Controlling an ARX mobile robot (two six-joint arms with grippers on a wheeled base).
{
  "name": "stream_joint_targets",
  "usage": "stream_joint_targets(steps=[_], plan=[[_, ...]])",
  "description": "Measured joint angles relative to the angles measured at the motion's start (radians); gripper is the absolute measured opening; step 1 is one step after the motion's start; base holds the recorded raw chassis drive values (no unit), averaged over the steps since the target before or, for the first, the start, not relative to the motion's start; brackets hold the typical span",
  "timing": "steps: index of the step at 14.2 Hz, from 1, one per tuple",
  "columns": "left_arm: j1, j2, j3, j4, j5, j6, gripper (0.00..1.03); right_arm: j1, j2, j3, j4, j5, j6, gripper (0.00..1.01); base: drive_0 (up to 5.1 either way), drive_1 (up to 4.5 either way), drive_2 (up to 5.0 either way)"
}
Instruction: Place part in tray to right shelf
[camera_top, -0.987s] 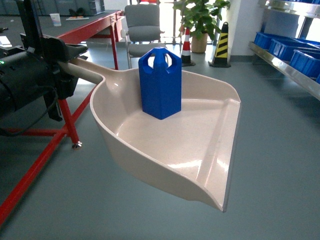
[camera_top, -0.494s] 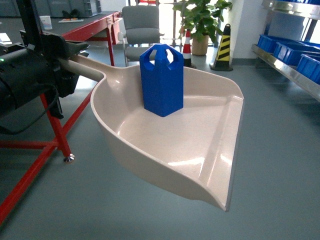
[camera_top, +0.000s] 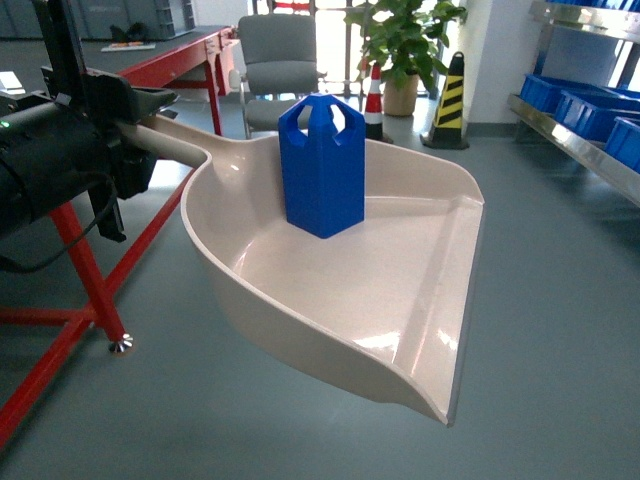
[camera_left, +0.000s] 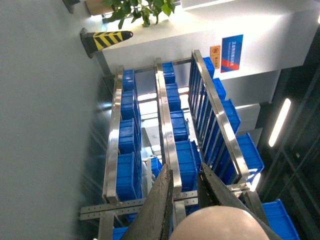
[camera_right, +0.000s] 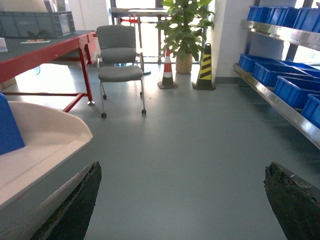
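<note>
The blue part (camera_top: 322, 165) stands upright in the beige tray (camera_top: 470, 270), which is held level above the floor. My left gripper (camera_top: 128, 128) is shut on the tray's handle (camera_top: 170, 143) at the left of the head view. In the left wrist view its fingers (camera_left: 161, 205) flank the rounded handle end (camera_left: 215, 225). The right shelf (camera_top: 585, 125) with its blue crates is at the far right, apart from the tray. My right gripper (camera_right: 182, 170) is open and empty over the floor. To its left I see the tray (camera_right: 45, 140) and the part (camera_right: 9, 127).
A red-framed table (camera_top: 90, 270) stands at the left, its foot (camera_top: 120, 346) on the floor. A grey chair (camera_top: 280, 70), a potted plant (camera_top: 400, 40) and striped cones (camera_top: 447, 95) are at the back. Grey floor (camera_top: 560, 330) lies between tray and shelf (camera_right: 280, 100).
The surroundings have shifted in the head view: the table leg slid left and down, and the shelf drifted toward the right edge. Tray and part keep their place relative to me.
</note>
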Motion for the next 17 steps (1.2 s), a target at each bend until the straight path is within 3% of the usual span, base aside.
stream_joint_targets(steps=[9, 17], plan=[[0.0, 0.0, 0.0, 0.003, -0.003, 0.0, 0.12, 0.0, 0.002, 0.0, 0.002, 0.0, 0.0, 0.98, 0.1, 4.29, -4.1], [-0.001, 0.0, 0.0, 0.003, 0.0, 0.0, 0.12, 0.0, 0.004, 0.0, 0.001, 0.0, 0.0, 0.98, -1.8, -1.77, -1.8]])
